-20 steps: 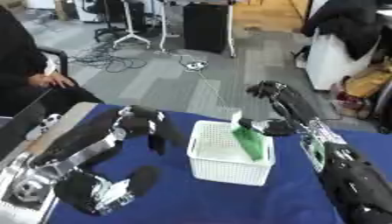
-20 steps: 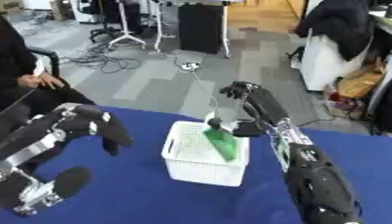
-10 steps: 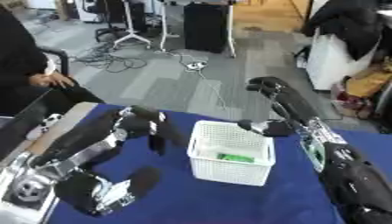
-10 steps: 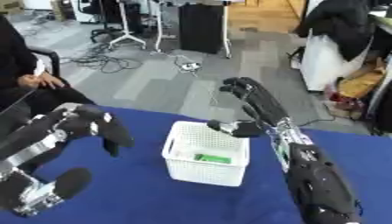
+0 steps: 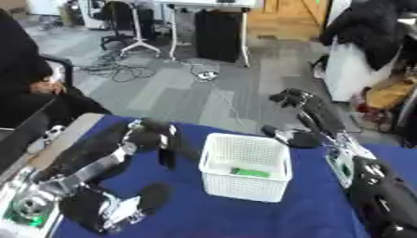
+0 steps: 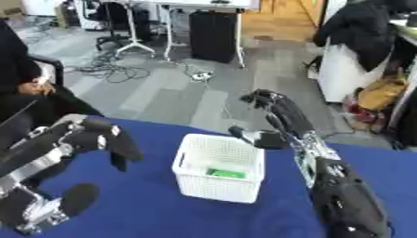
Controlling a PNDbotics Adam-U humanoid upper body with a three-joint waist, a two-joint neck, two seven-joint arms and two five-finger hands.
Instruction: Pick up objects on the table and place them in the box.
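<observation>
- Right hand (image 5: 299, 116) above the box's far edge, fingers spread, empty
- Green object (image 5: 248, 172) lies in white box (image 5: 244, 186) below it
- Left hand (image 5: 155, 139) beside box, fingers curled, idle

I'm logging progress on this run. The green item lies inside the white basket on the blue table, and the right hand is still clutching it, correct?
Not quite. The green item does lie inside the white basket on the blue table, but the right hand is open above the basket's far edge and holds nothing, as the right eye view shows.
</observation>
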